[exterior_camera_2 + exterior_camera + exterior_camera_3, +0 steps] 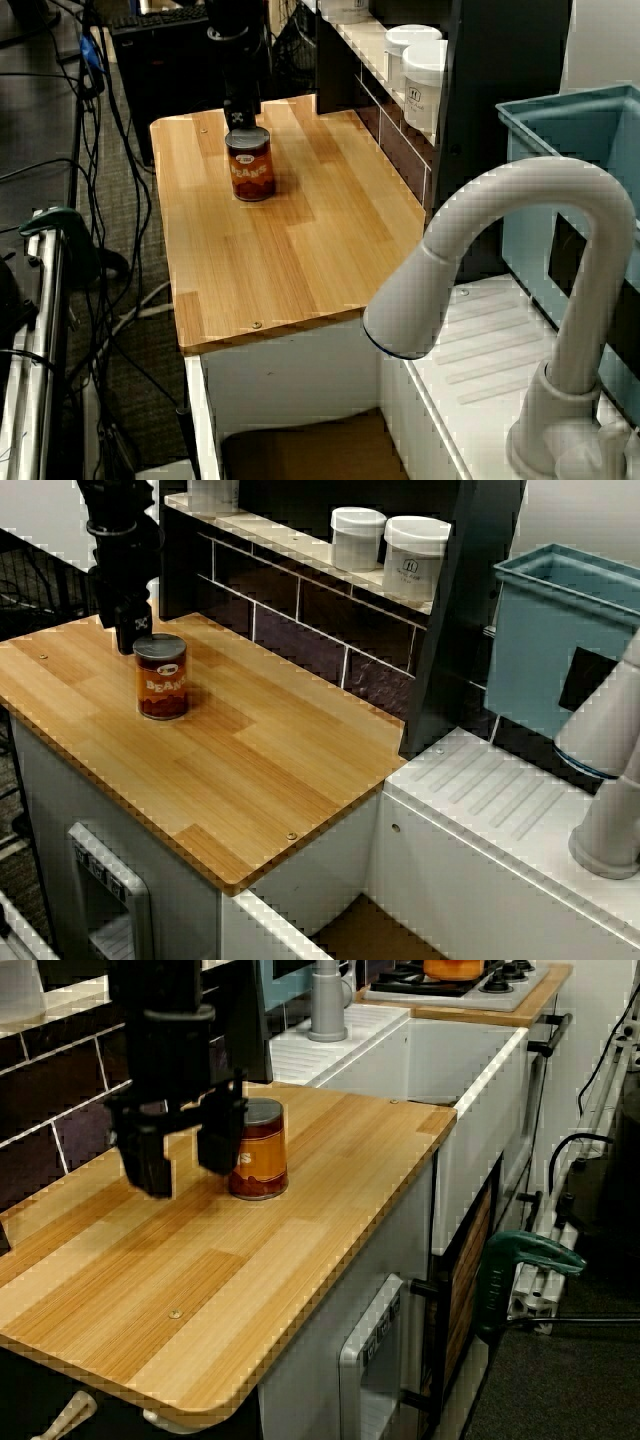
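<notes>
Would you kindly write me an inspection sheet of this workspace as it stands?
Surface: wooden counter, level, with small screw heads near its edges.
Job's things: bean can stands upright towards the counter's far end.
Clutter: three white jars on the wall shelf.
Grippers: gripper open, fingers apart, low beside the can and not around it; contact cannot be told.
Cables: cables hang loose and run over the floor beside the counter.
Surroundings: faucet over a white drainboard, blue bin, green clamp on a metal rail.
</notes>
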Controlling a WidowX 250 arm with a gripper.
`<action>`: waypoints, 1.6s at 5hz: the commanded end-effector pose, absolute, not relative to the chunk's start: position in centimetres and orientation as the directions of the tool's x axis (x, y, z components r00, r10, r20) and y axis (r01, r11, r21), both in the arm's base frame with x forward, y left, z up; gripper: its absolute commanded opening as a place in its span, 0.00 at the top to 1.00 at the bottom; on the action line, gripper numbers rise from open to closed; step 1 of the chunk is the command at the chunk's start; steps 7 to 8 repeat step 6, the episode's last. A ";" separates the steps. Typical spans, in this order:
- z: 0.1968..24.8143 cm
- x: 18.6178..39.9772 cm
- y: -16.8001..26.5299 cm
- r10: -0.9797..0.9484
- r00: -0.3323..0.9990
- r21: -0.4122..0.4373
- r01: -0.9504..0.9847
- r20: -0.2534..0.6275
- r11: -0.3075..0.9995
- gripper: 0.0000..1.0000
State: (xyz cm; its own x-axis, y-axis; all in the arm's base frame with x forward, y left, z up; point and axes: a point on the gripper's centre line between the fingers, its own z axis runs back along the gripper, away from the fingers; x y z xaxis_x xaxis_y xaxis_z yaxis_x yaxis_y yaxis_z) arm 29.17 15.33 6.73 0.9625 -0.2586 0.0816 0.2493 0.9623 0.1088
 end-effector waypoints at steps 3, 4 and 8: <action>10.5 28.3 9.8 -0.295 0.945 0.133 0.277 0.142 0.952 0.00; 11.3 28.3 10.6 -0.284 0.946 0.116 0.268 0.155 0.956 0.00; 11.8 28.2 13.6 -0.256 0.956 0.086 0.246 0.141 0.966 0.00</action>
